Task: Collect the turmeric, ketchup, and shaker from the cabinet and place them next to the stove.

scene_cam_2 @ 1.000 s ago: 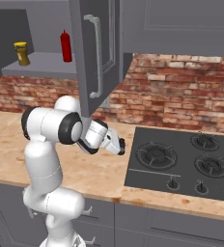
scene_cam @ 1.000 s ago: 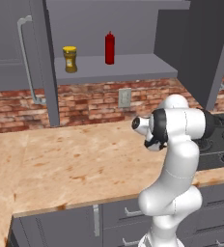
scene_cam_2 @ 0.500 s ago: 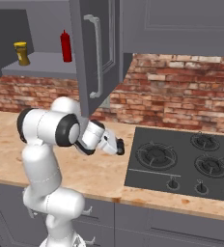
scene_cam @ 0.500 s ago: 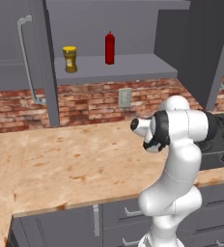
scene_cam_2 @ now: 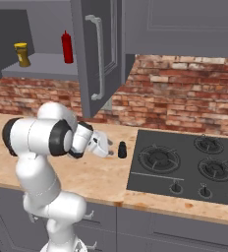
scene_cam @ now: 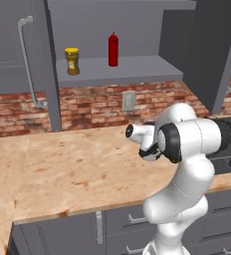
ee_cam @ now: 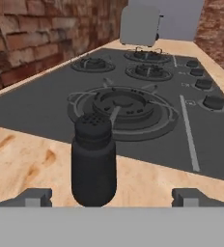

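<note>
One of the three items, the shaker [scene_cam_2: 121, 150], stands upright on the counter [scene_cam_2: 101, 172] just beside the left edge of the stove [scene_cam_2: 185, 167], so it looks already delivered. In the hand view the shaker [ee_cam: 93, 161] sits directly ahead of the gripper [ee_cam: 111, 195], left of centre between the two dark fingertips [ee_cam: 35, 197], which stand spread wide to either side with clear gaps and no contact; the jaws are open and hold nothing. From the right base view the gripper [scene_cam_2: 107, 146] lies level with the shaker and just to its left, pointing toward the stove. Two items remain on the shelf of the cabinet [scene_cam: 117, 69]: the turmeric [scene_cam: 71, 61] toward the left and the ketchup [scene_cam: 113, 49] a little to its right, both upright with their long axes vertical, well apart from each other. What the next move turns on, as I judge it, is that both lie high above and behind the gripper, up against the wall, so the hand must back straight away from the shaker without tipping it, then rise and turn toward the shelf. The ketchup appears the nearer of the two to the arm.
</note>
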You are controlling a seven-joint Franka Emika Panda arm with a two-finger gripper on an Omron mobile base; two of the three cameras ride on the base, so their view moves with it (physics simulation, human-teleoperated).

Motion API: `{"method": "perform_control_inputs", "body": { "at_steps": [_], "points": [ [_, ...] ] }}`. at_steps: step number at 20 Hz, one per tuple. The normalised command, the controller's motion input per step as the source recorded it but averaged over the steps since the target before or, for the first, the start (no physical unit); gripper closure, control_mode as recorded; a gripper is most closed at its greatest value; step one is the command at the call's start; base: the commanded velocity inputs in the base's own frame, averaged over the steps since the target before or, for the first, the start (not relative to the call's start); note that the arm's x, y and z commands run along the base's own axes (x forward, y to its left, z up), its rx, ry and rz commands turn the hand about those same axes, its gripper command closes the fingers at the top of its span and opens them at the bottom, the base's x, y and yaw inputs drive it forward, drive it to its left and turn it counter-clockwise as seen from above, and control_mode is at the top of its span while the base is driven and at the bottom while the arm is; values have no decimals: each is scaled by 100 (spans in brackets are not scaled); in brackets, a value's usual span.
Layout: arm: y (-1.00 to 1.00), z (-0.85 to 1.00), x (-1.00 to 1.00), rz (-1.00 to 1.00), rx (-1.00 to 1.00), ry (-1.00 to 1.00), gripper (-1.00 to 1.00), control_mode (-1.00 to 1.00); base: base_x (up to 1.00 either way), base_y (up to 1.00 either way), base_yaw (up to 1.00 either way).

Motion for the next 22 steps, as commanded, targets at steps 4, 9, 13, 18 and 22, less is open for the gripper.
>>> {"method": "perform_control_inputs", "body": {
  "at_steps": [4, 9, 13, 18, 22],
  "points": [
    [22, 63, -55, 0, -7, -4, -100, -100, 0, 0, 0],
    [34, 99, -46, 0, -9, -6, -100, -100, 0, 0, 0],
    [43, 100, -46, 0, -6, 1, -100, -100, 0, 0, 0],
    [40, 94, -44, 0, -3, 7, -100, -100, 0, 0, 0],
    [25, 83, -51, 1, -2, 7, -100, -100, 0, 0, 0]
  ]
}}
